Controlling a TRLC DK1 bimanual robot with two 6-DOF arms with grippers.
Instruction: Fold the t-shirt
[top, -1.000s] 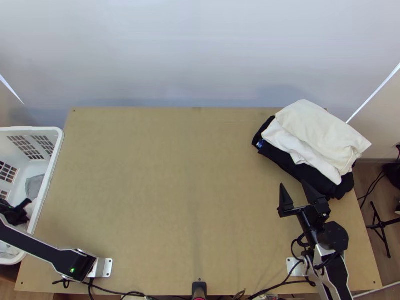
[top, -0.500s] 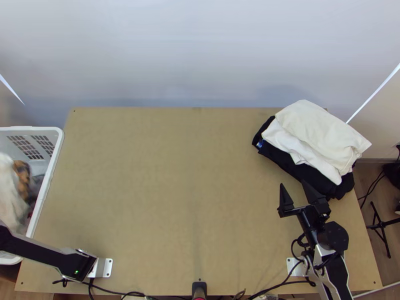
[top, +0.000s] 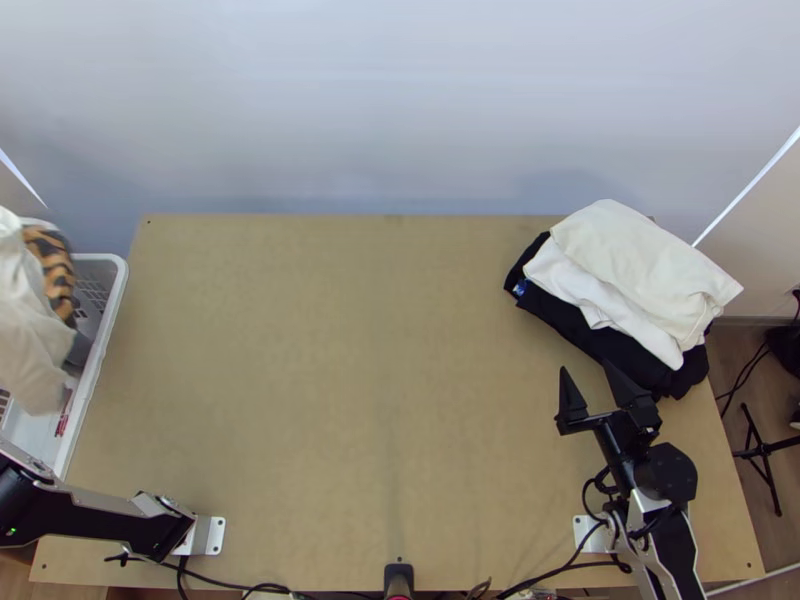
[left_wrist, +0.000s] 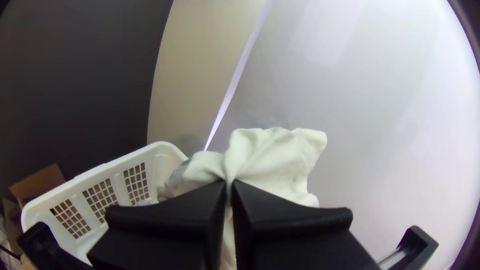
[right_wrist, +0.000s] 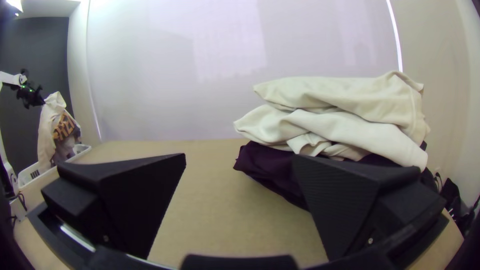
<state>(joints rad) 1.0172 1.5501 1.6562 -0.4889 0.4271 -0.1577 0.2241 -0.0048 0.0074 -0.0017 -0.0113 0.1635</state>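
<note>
Right arm (top: 680, 550): extends from its base at the near right of the counter (top: 330, 400), wrist directed toward the far side.
Left arm (top: 100, 515): lower link runs outward from the near left base; upper portion cut off by the top view's edge; right wrist view shows the wrist raised above basket level.
Right claw (top: 586, 368): spread wide, nothing between the fingers.
Left claw (left_wrist: 230, 186): closed, cloth pinched at the fingertips; grasped part of the garment not identifiable.
Location of t-shirt (top: 30, 330): suspended, bunched, above the white basket (top: 112, 310) beside the counter's left end; partly cut off in the top view.
Print (top: 52, 265): orange and black, seen in the top and right wrist views; left wrist view shows plain white folds.
Folded stack (top: 640, 260): far right corner; cream over white over dark cloth; lower layers partly covered.
</note>
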